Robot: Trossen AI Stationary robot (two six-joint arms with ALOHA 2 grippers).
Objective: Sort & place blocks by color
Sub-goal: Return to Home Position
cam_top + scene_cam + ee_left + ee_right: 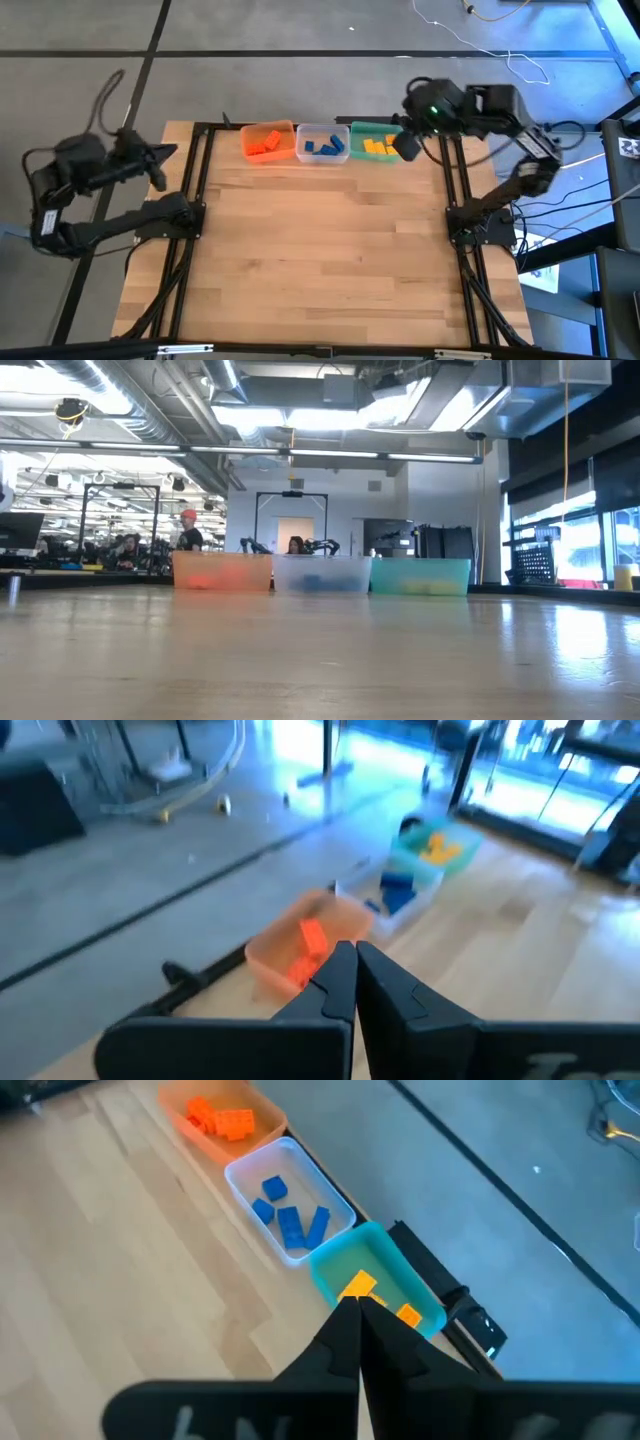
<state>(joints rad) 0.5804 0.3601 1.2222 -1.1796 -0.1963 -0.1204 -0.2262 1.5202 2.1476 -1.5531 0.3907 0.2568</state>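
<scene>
High view: along the far edge of the bench (320, 250), orange blocks (264, 144) lie in the orange tub (250, 132), blue blocks (322, 148) in the clear tub (322, 128), and yellow blocks (378, 148) in the green tub (365, 127). The right fingers (407, 147) hang beside the green tub. The left fingers (160, 158) sit over the bench's left edge. Low view: the tubs stand side by side. Wrist views: both pairs of fingers are pressed together, holding nothing.

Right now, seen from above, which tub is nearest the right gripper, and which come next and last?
From the right gripper:
1. The green tub, right end of the row, beside it.
2. The clear tub, middle.
3. The orange tub, left end.
</scene>
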